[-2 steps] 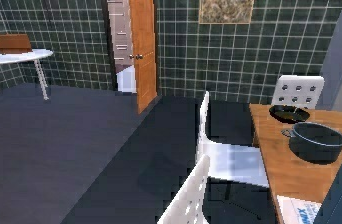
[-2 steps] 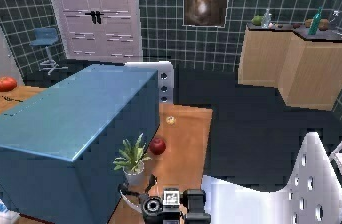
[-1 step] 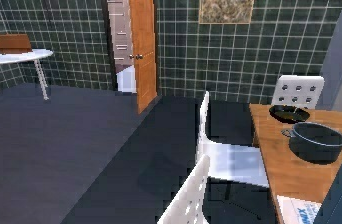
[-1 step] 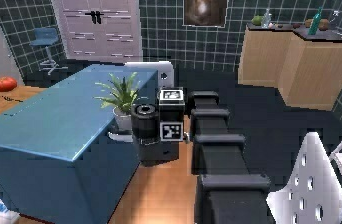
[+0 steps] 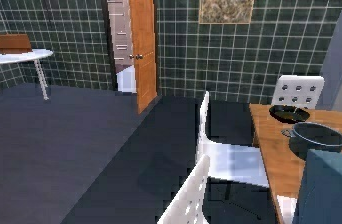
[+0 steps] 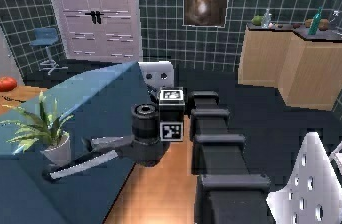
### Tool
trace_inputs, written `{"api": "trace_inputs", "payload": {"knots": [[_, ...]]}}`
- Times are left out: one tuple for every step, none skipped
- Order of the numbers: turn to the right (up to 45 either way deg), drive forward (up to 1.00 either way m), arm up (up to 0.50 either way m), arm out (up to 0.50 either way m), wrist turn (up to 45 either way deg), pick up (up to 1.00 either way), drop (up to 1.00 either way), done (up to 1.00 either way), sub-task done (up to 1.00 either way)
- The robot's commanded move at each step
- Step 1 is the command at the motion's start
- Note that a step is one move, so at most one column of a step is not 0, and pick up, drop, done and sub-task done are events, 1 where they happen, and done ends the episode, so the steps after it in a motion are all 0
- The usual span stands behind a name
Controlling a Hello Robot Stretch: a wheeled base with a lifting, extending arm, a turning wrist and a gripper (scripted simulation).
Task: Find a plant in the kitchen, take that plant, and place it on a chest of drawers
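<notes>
Green-tiled walls and a dark floor frame the forward view: an orange door [image 5: 142,50] stands open, a round white desk [image 5: 19,55] carries a brown box [image 5: 12,42], and a wooden desk [image 5: 279,160] bears a dark pot [image 5: 319,138] and a dark bowl [image 5: 288,114], with white chairs [image 5: 229,155] drawn up to it. Arm side view: the arm [image 6: 217,140] reaches over the wooden desk [image 6: 149,205] to the tool [image 6: 74,160]. The plant [image 6: 39,122], green-leaved in a white pot, stands on a blue surface [image 6: 94,95] just beside the tool's fingertips, so whether the tool grasps anything cannot be told. Beyond the tool stand a white cabinet [image 6: 99,30] and a blue stool [image 6: 47,42]; a wooden counter [image 6: 299,65] lies well apart from it, past the arm.
</notes>
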Motion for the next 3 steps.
{"api": "trace_inputs", "payload": {"knots": [[0.0, 0.00, 0.00, 0.00, -45.0, 0.00, 0.00, 0.00, 0.00], [0.0, 0.00, 0.00, 0.00, -18.0, 0.00, 0.00, 0.00, 0.00], [0.0, 0.00, 0.00, -0.14, 0.0, 0.00, 0.00, 0.00, 0.00]]}}
